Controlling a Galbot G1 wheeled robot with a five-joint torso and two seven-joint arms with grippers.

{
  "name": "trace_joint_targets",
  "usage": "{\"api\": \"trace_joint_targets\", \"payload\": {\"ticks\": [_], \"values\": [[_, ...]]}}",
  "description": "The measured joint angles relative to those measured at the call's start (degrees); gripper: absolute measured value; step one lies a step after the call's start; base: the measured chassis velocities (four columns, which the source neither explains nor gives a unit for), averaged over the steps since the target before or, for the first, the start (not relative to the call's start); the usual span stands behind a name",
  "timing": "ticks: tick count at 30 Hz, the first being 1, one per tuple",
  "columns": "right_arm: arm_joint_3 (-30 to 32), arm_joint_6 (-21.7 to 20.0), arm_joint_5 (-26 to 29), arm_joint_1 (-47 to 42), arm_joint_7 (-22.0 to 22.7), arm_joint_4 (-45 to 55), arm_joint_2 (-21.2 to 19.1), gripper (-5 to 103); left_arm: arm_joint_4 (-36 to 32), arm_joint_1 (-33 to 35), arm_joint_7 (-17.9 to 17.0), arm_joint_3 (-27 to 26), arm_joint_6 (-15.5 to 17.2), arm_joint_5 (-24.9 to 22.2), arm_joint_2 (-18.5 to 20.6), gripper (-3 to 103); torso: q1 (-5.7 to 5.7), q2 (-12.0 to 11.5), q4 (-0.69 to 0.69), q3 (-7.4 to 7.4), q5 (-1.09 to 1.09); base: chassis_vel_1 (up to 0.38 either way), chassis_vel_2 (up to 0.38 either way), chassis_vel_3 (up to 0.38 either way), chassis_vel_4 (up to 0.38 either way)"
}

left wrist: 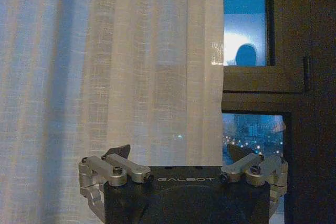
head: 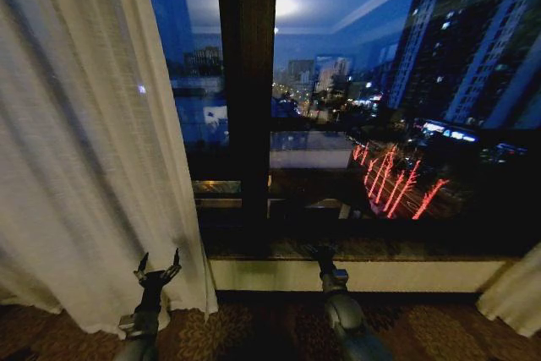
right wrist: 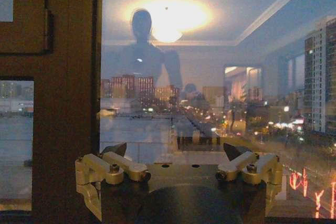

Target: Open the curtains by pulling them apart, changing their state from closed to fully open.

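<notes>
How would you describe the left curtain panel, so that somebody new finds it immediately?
Start at the big night window with its dark vertical frame post. Left of that post hangs the left curtain panel, reaching the floor, with the open left end effector just in front of it. It is sheer, off-white and pleated; the other panel is a small corner at the far right.

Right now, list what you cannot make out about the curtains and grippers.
- Left curtain: its top and outer side run off the head view's edges; the rail is unseen.
- Right curtain: just a lower corner shows at the head view's edge, so how far it is drawn back is unknown.
- Right gripper: dark against the sill in the head view; its open fingers read in the right wrist view.
- Left gripper: open, empty, beside the left curtain; contact unclear.
</notes>
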Motion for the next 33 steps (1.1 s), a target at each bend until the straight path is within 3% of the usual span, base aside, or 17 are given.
{"api": "trace_joint_targets", "payload": {"ticks": [7, 9, 10, 12, 13, 15, 18, 19, 21, 23, 26, 28, 33], "values": [[0.0, 0.0, 0.0, 0.0, 0.0, 0.0, 0.0, 100, -1.5, -1.1, -0.9, 0.7, 3.7, -0.8, 0.8, 100, 0.0, 0.0, 0.0, 0.0, -0.02, 0.0, 0.0, 0.0, 0.0], [0.0, 0.0, 0.0, 0.0, 0.0, 0.0, 0.0, 100, -3.6, -2.6, -2.0, 1.6, 8.1, -1.8, 1.7, 100, 0.0, 0.0, -0.01, 0.0, 0.0, 0.0, 0.0, 0.0, 0.0], [0.0, 0.0, 0.0, 0.0, 0.0, 0.0, 0.0, 100, -3.6, -2.6, -2.0, 1.6, 8.1, -1.8, 1.7, 100, 0.0, 0.0, -0.01, 0.0, 0.0, 0.0, 0.0, 0.0, 0.0], [0.0, 0.0, 0.0, 0.0, 0.0, 0.0, 0.0, 100, -5.2, -3.7, -2.9, 2.3, 11.6, -2.7, 2.5, 100, 0.0, 0.0, -0.02, 0.0, 0.0, 0.0, 0.0, 0.0, 0.0], [0.0, 0.0, 0.0, 0.0, 0.0, 0.0, 0.0, 100, -6.5, -4.6, -3.7, 2.9, 14.5, -3.3, 3.1, 100, 0.0, 0.0, -0.01, 0.0, 0.01, 0.0, 0.0, 0.0, 0.0], [0.0, 0.0, 0.0, 0.0, 0.0, 0.0, 0.0, 100, -7.0, -4.9, -4.0, 3.1, 15.5, -3.6, 3.3, 100, 0.0, 0.0, -0.01, 0.0, 0.0, 0.0, 0.0, 0.0, 0.0], [0.0, 0.0, 0.0, 0.0, 0.0, 0.0, 0.0, 100, -9.6, -6.8, -5.5, 4.3, 21.3, -4.9, 4.6, 100, 0.0, 0.0, -0.01, 0.0, 0.0, 0.0, 0.0, 0.0, 0.0], [0.0, 0.0, 0.0, 0.0, 0.0, 0.0, 0.0, 100, -9.6, -6.8, -5.5, 4.3, 21.3, -4.9, 4.6, 100, 0.0, 0.0, -0.01, 0.0, 0.0, 0.0, 0.0, 0.0, 0.0], [0.0, 0.0, 0.0, 0.0, 0.0, 0.0, 0.0, 100, -11.2, -7.9, -6.3, 4.9, 24.7, -5.7, 5.3, 100, 0.0, 0.0, -0.01, 0.0, 0.01, 0.0, 0.0, 0.0, 0.0], [0.0, 0.0, 0.0, 0.0, 0.0, 0.0, 0.0, 100, -13.2, -9.3, -7.5, 5.9, 29.2, -6.8, 6.3, 100, 0.0, 0.0, -0.01, 0.0, 0.0, 0.0, 0.0, 0.0, 0.0], [0.0, 0.0, 0.0, 0.0, 0.0, 0.0, 0.0, 100, -14.3, -10.1, -8.1, 6.3, 31.7, -7.3, 6.9, 100, 0.0, 0.0, -0.01, 0.0, 0.01, 0.0, 0.0, 0.0, 0.0], [0.0, 0.0, 0.0, 0.0, 0.0, 0.0, 0.0, 100, -16.4, -11.5, -9.3, 7.2, 36.2, -8.4, 7.9, 100, 0.0, 0.0, -0.01, 0.0, 0.01, 0.0, 0.0, 0.0, 0.0], [0.0, 0.0, 0.0, 0.0, 0.0, 0.0, 0.0, 100, -17.6, -12.4, -10.0, 7.8, 38.9, -9.0, 8.5, 100, 0.0, 0.0, -0.01, 0.0, 0.0, 0.0, 0.0, 0.0, 0.0]]}}
